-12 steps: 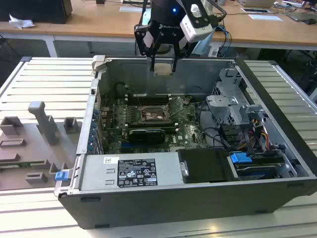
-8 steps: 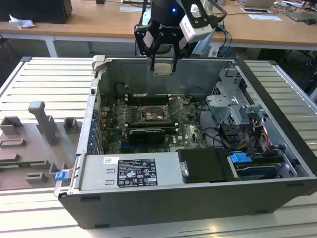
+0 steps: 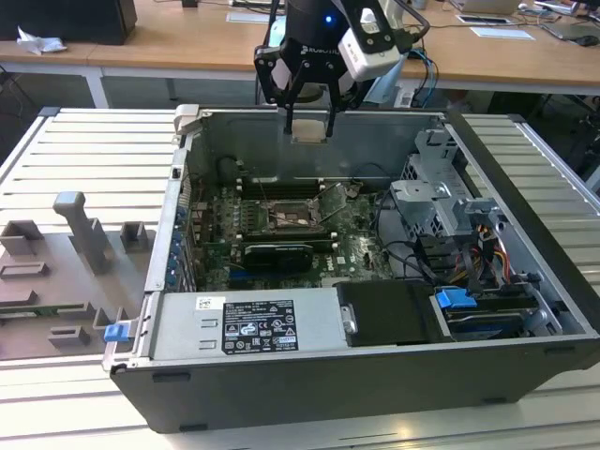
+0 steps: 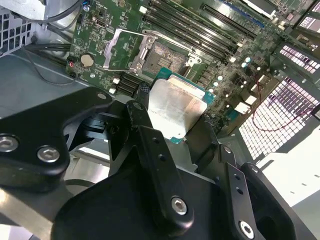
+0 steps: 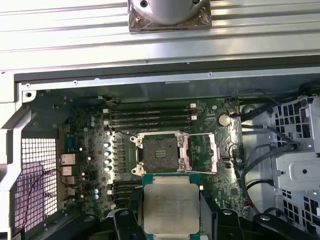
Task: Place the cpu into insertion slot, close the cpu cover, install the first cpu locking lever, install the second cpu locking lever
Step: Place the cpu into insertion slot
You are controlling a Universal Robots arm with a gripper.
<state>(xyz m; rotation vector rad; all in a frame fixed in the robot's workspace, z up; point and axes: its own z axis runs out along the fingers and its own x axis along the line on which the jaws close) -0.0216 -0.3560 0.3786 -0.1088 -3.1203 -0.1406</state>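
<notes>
On the slatted bench (image 3: 75, 150) sits a computer case (image 3: 375, 384); the end effector (image 3: 308, 122), clamped on the cpu (image 5: 171, 210), hangs above it, the insertion slot (image 5: 160, 152) empty, the cpu cover (image 5: 185, 152) open: no step finished.

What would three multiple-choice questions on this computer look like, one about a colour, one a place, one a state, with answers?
1. What colour is the circuit board around the insertion slot?
A) green B) red C) white
2. Where is the cpu?
A) seated in the slot B) on the bench outside the case C) clamped in the gripper, above the board
3. How does the cpu cover stand?
A) shut over the slot B) swung open beside the slot C) held by the gripper
Answers: 1 A, green shows all round the socket. 2 C, the fingers flank the chip and the slot sits empty. 3 B, the frame lies flipped aside in both wrist views.
</notes>
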